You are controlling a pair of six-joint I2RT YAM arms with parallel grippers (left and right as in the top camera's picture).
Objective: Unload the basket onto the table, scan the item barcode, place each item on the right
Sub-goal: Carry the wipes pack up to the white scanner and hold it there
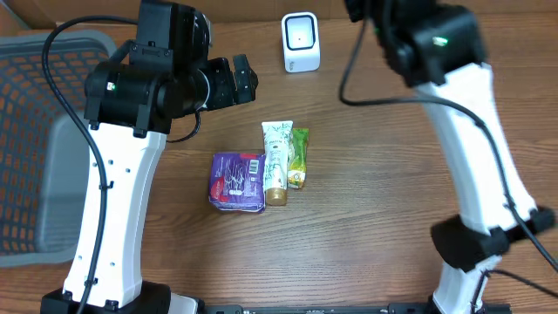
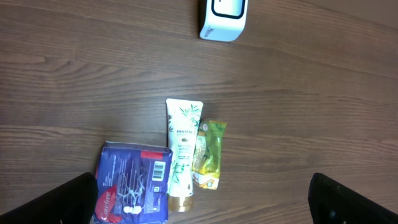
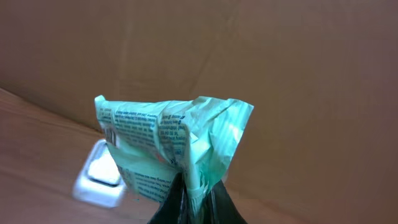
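The left gripper [image 1: 237, 80] hangs wide open over the worktop [image 1: 366, 227], holding nothing. A purple packet [image 1: 236, 181], tube [image 1: 277, 161] and green sachet [image 1: 298, 157] lie together at its 5 o'clock, probably waiting. The right gripper [image 3: 189, 202] is clamped on a mint-green packet [image 3: 168, 140] held aloft, the scanner [image 3: 99, 174] at its 7 o'clock. Pickup looks done; presenting the barcode remains, and I cannot tell whether it faces the scanner.

In the left wrist view, the top edge is cutting off the scanner [image 2: 222, 18], the bottom edge is cropping the purple pack [image 2: 134, 186], and the left jaws are showing only as dark corners. In the right wrist view, the scanner is blurring behind the green packet [image 3: 168, 143], whose print is running too small to read. Overhead, the right jaws are lying beyond the top edge.
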